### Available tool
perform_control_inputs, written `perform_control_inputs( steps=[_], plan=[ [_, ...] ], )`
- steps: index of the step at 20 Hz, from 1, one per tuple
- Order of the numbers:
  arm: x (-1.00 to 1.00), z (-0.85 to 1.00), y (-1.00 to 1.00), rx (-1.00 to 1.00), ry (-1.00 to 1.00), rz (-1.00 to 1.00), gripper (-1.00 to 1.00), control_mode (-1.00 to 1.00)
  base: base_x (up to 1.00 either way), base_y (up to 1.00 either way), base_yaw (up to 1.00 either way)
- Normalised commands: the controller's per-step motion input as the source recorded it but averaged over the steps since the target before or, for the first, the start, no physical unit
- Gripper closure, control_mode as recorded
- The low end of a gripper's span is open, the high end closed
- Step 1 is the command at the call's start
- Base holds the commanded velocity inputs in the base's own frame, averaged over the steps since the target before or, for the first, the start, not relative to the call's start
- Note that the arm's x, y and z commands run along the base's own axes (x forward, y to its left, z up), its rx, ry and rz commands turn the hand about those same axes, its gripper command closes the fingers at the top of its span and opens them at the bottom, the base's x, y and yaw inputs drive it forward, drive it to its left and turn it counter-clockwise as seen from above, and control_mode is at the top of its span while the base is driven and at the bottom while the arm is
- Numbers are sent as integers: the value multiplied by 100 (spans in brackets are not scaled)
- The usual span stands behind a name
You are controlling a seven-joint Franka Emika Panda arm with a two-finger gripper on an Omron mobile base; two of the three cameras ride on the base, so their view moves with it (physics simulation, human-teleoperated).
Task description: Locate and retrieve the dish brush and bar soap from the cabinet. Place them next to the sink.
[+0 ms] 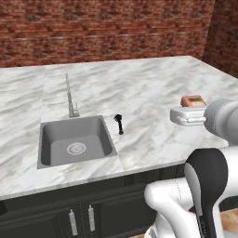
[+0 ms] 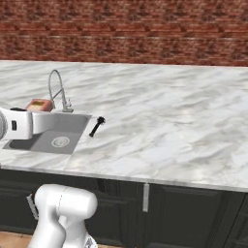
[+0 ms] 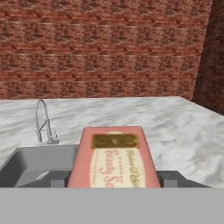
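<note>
The gripper's (image 3: 113,181) dark fingertips were plainly visible beside the bar soap (image 3: 113,157), which they clamped from both sides; the soap's lower end was cut off by the frame edge. Its pink-orange face carried a gold label and script too blurred to read fully. At 9 o'clock from the soap lay the rectangular grey metal sink (image 1: 74,142), its slim chrome faucet (image 1: 69,96) behind. The black dish brush (image 1: 119,123) lay on veined white marble counter (image 1: 148,88) just beside the sink's right rim.
</note>
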Motion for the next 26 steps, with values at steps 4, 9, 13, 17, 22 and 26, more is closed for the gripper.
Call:
perform_control_inputs(
  steps=[4, 9, 13, 17, 22, 26],
  plan=[
    [0, 0, 0, 0, 0, 0, 100, 100, 0, 20, -2],
    [0, 0, 0, 0, 0, 0, 100, 100, 0, 12, 0],
    [0, 0, 0, 0, 0, 0, 100, -100, 0, 5, 0],
    [25, -1, 0, -1, 10, 1, 100, -100, 0, 0, 0],
    [75, -38, 0, -3, 37, -4, 100, -100, 0, 0, 0],
    [93, -73, 15, -1, 27, -5, 100, -100, 0, 0, 0]
  ],
)
